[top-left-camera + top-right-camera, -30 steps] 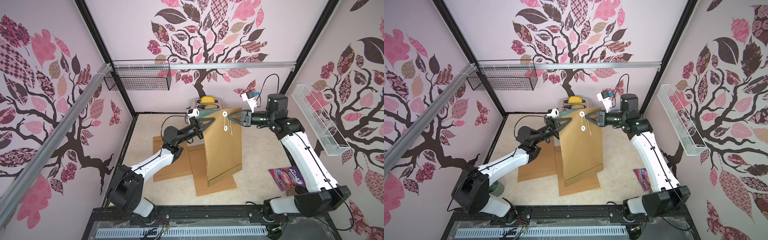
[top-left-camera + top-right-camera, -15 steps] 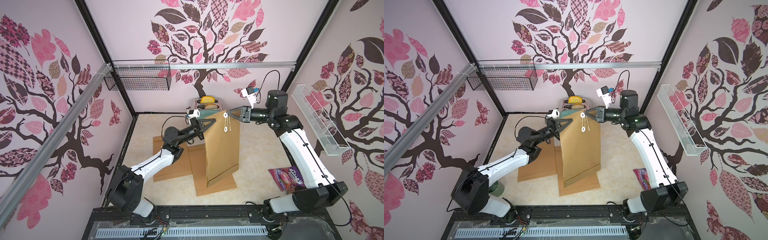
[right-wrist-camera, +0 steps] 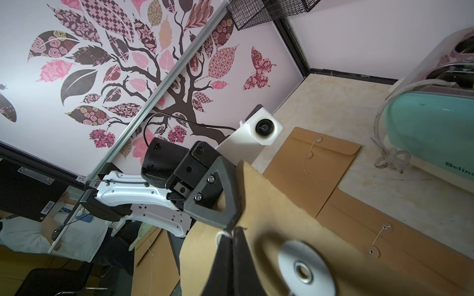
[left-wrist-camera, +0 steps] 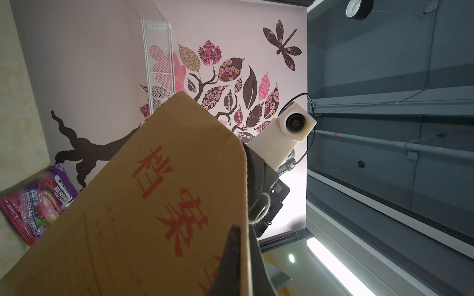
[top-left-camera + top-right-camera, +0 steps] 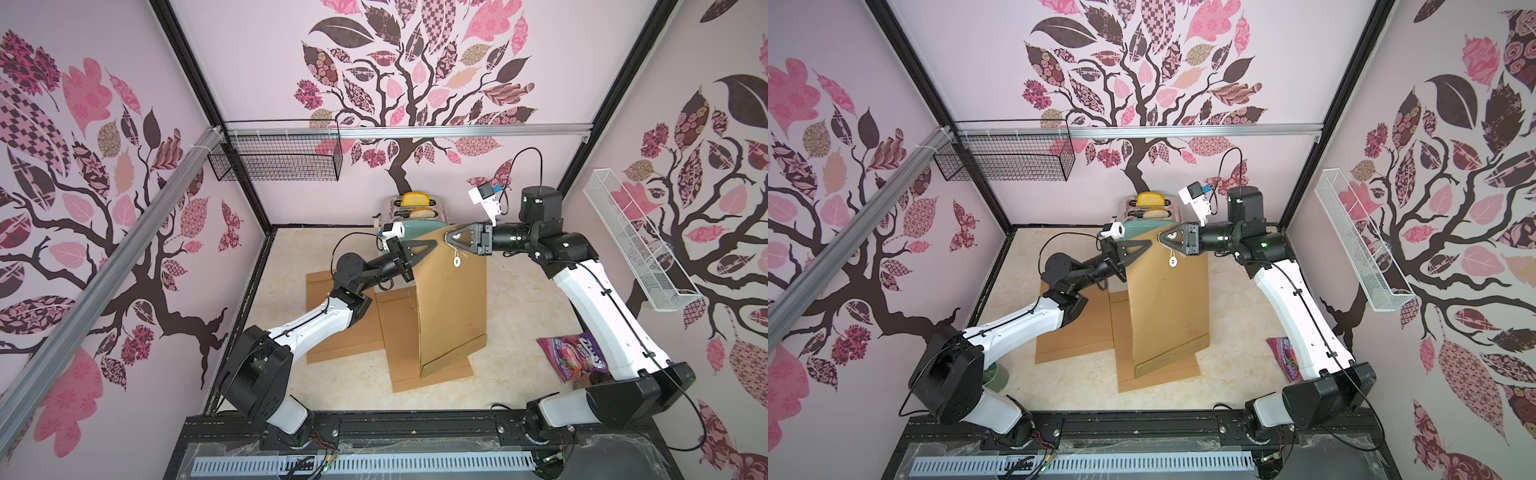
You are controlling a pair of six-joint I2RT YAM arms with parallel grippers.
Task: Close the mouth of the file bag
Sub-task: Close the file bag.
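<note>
Floor (image 5: 519,299) | file bag (image 5: 453,303) upright — mouth up | left pincer (image 5: 432,246) clamps its edge | right pincer (image 5: 448,237) pinches string (image 3: 221,234)

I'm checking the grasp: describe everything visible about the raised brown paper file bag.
The brown kraft-paper file bag hangs nearly upright, bowed, its lower end over flat brown envelopes. One face bears red characters; the other carries a white round washer and thin string. The left hand clamps its top edge; the right hand pinches the string.
</note>
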